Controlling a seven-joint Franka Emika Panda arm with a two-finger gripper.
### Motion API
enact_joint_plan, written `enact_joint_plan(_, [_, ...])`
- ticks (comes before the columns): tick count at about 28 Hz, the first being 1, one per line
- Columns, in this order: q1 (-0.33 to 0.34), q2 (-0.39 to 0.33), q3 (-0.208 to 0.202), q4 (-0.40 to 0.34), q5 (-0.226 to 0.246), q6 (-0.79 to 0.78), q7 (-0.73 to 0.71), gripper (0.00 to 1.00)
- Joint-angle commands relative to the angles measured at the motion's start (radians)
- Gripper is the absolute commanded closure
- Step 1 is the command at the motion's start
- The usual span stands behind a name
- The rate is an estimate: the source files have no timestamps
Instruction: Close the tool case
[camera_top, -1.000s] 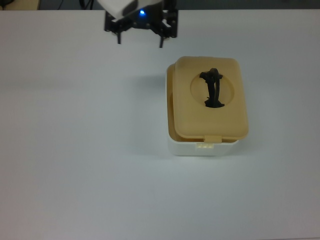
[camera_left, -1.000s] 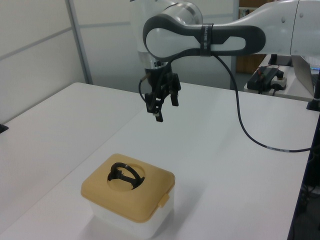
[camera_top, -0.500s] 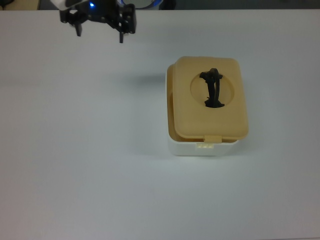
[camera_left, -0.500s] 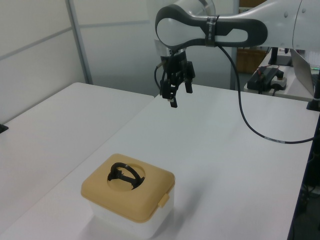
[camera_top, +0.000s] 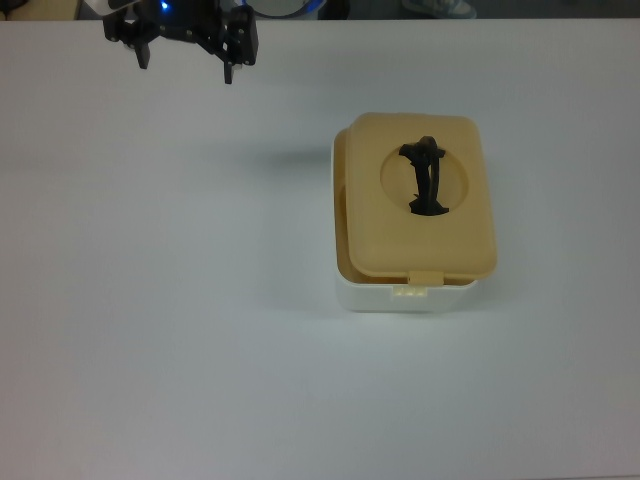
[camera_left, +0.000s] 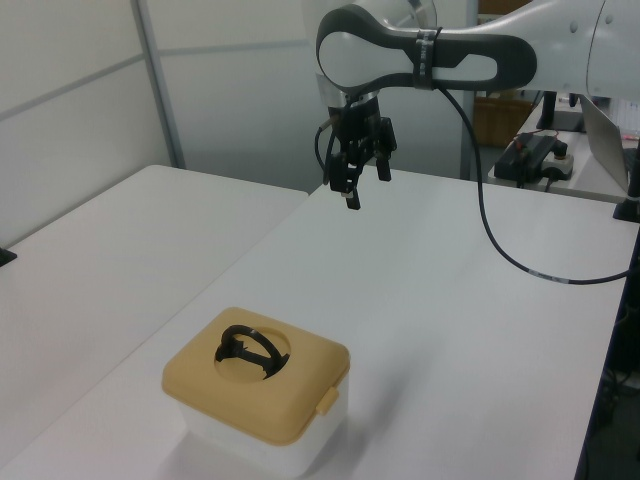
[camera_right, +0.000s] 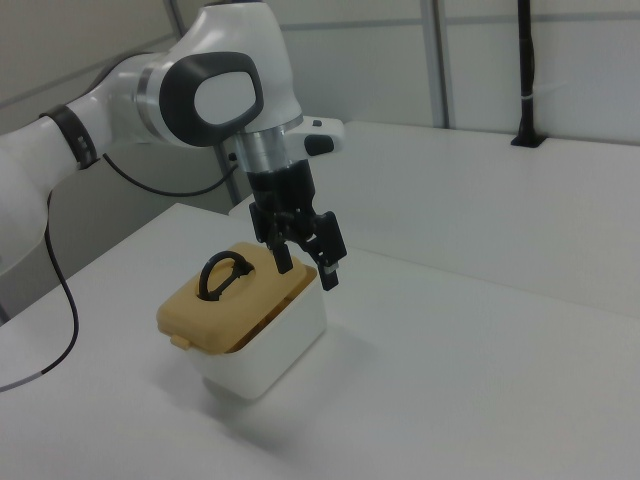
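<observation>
Tool case (camera_top: 412, 290) stands on the white table (camera_top: 180, 330), in the top view's right half. Tan lid (camera_top: 420, 200) sits on the white tub, offset and slightly tilted, overhanging one edge; black handle (camera_top: 425, 177) stands upright in the round recess. Gripper (camera_top: 186, 62) hangs above the table at the top view's upper left, well apart from the case. Fingers (camera_top: 229, 70) are spread apart and hold nothing.

Glossy white arm (camera_left: 560, 40) shells with dark grey joint bands; black gripper (camera_left: 367, 187); black cable (camera_left: 500, 250) trailing; blue light lit.
</observation>
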Motion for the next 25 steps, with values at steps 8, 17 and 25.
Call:
enact_joint_plan(8, [0.003,-0.015,-0.008,-0.007,-0.015,-0.015,-0.026,0.0])
enact_joint_plan(17, [0.003,-0.014,-0.007,-0.007,-0.024,-0.013,-0.025,0.0])
enact_joint_plan(25, [0.003,-0.011,-0.008,-0.007,-0.024,0.0,-0.023,0.0])
